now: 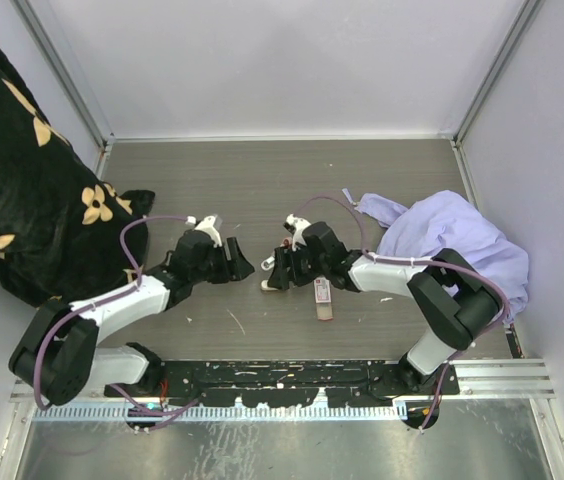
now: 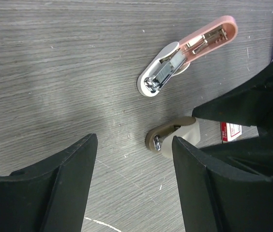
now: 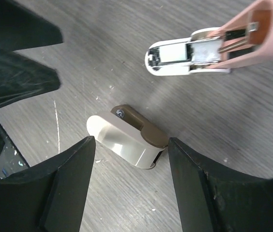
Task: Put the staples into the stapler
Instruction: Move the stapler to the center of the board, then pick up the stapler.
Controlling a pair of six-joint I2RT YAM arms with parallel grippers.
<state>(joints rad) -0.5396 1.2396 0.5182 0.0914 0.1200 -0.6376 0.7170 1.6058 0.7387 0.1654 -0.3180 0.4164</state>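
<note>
The pink stapler (image 1: 322, 298) lies opened flat on the grey table, its white base and metal magazine showing in the left wrist view (image 2: 187, 54) and the right wrist view (image 3: 209, 48). The red-and-white staples box (image 2: 230, 131) peeks out behind my right gripper's fingers; from above it is a small red spot (image 1: 287, 243). A small cream-and-brown stapler-like object (image 3: 127, 137) lies just ahead of my right gripper (image 3: 129, 186), between its open fingers without touching them. My left gripper (image 2: 134, 186) is open and empty, close on the other side of that object (image 2: 171, 137). From above, the left gripper (image 1: 240, 265) and the right gripper (image 1: 277, 265) face each other.
A black cloth with tan flowers (image 1: 22, 190) covers the left side. A lavender cloth (image 1: 452, 245) is heaped at the right, behind the right arm. Walls enclose the table; a metal rail (image 1: 492, 378) runs along the near edge.
</note>
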